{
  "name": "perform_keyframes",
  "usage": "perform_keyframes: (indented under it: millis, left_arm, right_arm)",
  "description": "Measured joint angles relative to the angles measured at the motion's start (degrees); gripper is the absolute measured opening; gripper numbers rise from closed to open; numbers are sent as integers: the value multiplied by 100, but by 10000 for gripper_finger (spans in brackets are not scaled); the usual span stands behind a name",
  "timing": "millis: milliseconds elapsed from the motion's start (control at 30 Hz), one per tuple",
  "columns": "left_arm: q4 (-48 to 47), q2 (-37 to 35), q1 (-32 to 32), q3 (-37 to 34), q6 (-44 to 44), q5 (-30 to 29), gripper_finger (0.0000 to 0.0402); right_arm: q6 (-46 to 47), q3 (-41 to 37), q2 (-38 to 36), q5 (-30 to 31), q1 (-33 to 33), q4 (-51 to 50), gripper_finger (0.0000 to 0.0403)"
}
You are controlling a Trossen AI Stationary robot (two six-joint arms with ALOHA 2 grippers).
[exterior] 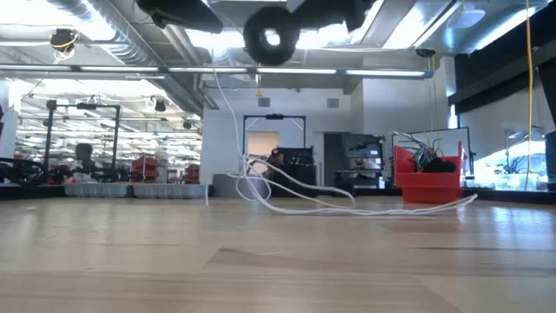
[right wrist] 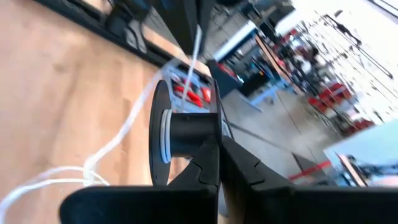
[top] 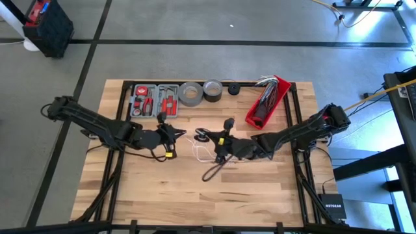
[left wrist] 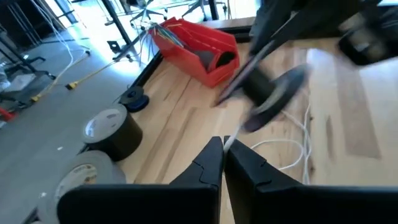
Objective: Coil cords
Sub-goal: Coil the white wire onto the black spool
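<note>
The white cord [top: 198, 153] lies in loose loops on the table's middle [exterior: 295, 203], and one strand rises from them to my grippers. Its round black puck [exterior: 272, 36] is lifted high above the table in my right gripper [right wrist: 219, 148], which is shut on it. My left gripper [left wrist: 222, 148] is shut on the white strand just left of the puck [top: 201, 136]. A thin dark cable loops in the air from my right gripper [top: 211, 139]. My left gripper pinches one strand of the white cord [left wrist: 227, 140] between its two fingertips, a short way from the puck. The cord hangs slack below the fingers down to the loops on the table [exterior: 228, 122]. My right gripper pinches the black puck [right wrist: 186, 134] between its two fingers, coming level from the table's right side. The puck is lifted clear of the table, with white cord wound in its groove [right wrist: 163, 134] and a strand leading off toward my left gripper [right wrist: 196, 43].
A red bin [top: 266, 101] stands at the far right. Two tape rolls [top: 190, 93] [top: 212, 89] and an open tool case [top: 154, 99] line the far edge. Bare wood spreads across the near half of the table [top: 195, 201].
</note>
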Motion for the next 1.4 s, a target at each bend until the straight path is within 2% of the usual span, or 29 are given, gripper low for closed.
perform_keyframes:
  millis: [267, 600, 733, 967, 1267, 1400]
  left_arm:
    - [707, 159, 2, -2, -136, 338, 8]
    - [2839, 1204, 43, -9, 747, 406, 10]
    - [3271, 1581, 162, -9, 850, 411, 10]
    - [3410, 1831, 406, -4, 893, 452, 10]
    - [3347, 1837, 422, 7, 848, 482, 10]
    - [3288, 1842, 424, 9, 842, 487, 10]
  right_arm:
    - [558, 4, 124, 114, -315, 22, 4]
    - [789, 2, 130, 81, -381, 149, 4]
    - [925, -3, 130, 96, -376, 218, 4]
    - [1160, 63, 141, 365, -381, 496, 5]
    - [1774, 307, 141, 217, -374, 654, 5]
    - [1773, 380, 119, 257, -226, 616, 5]
